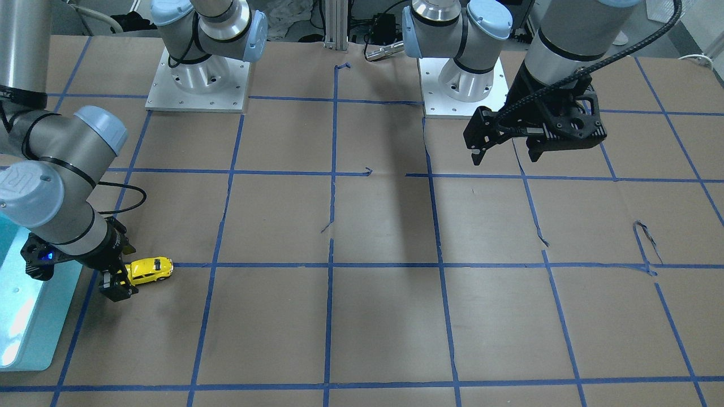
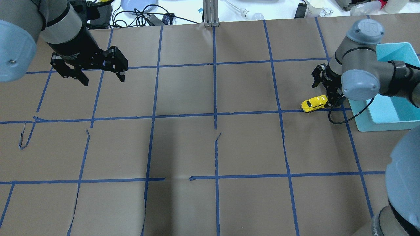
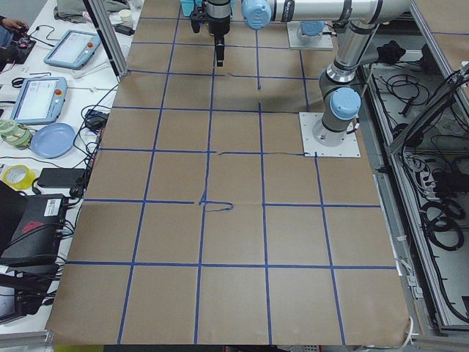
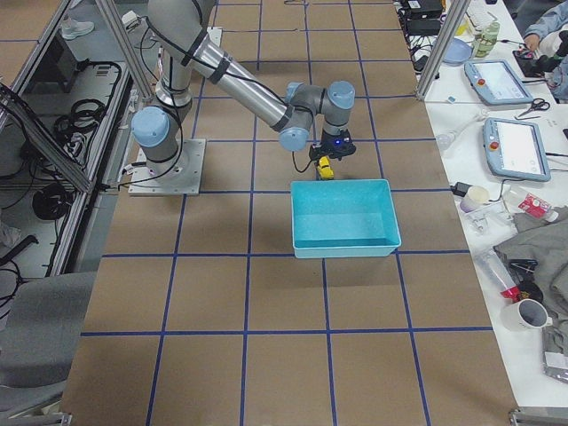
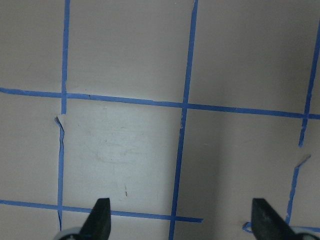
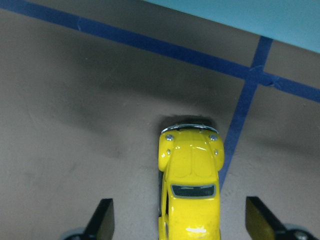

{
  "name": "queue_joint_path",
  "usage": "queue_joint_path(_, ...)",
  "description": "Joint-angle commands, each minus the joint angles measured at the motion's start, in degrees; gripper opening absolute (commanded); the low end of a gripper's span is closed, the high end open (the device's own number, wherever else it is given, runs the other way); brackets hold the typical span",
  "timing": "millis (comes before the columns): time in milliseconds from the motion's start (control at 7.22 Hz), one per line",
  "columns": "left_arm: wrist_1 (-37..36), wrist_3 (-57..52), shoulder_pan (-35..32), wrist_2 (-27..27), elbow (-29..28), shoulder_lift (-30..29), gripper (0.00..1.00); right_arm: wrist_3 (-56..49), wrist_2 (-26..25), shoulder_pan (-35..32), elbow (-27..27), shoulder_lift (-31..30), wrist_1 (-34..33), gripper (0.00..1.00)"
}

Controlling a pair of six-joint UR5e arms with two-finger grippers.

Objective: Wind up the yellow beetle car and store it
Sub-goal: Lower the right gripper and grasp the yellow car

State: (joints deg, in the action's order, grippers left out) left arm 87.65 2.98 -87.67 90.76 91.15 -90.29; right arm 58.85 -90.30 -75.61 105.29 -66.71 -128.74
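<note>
The yellow beetle car (image 1: 148, 269) stands on its wheels on the brown paper, beside a blue tape line. It also shows in the overhead view (image 2: 314, 103), the right side view (image 4: 326, 169) and the right wrist view (image 6: 190, 195). My right gripper (image 1: 121, 270) is low at the table and open. Its fingertips (image 6: 104, 224) stand well clear on either side of the car's rear half. My left gripper (image 2: 102, 79) is open and empty, held above the table far from the car. Its wrist view (image 5: 182, 220) shows only paper and tape.
A teal bin (image 2: 393, 111) stands just behind the right gripper well in from the table's edge, and its rim shows in the right wrist view (image 6: 260, 17). The two arm bases (image 1: 198, 79) sit at the robot's side. Brown paper with a blue tape grid covers the table.
</note>
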Motion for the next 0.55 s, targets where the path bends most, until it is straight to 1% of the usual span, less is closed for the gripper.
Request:
queue_joint_path(0,-0.02,-0.08,-0.04,-0.07,0.0,-0.15,1.0,0.29,0.48,-0.06,0.71,0.61,0.07,0.74)
queue_joint_path(277,-0.02,-0.08,-0.04,-0.06,-0.61,-0.67,1.0,0.38,0.39,-0.06,2.55,0.61,-0.45,0.6)
queue_joint_path(416,-0.02,-0.08,-0.04,0.03,-0.27,-1.03,1.0,0.3,2.39,-0.06,2.73,0.52,-0.11,0.43)
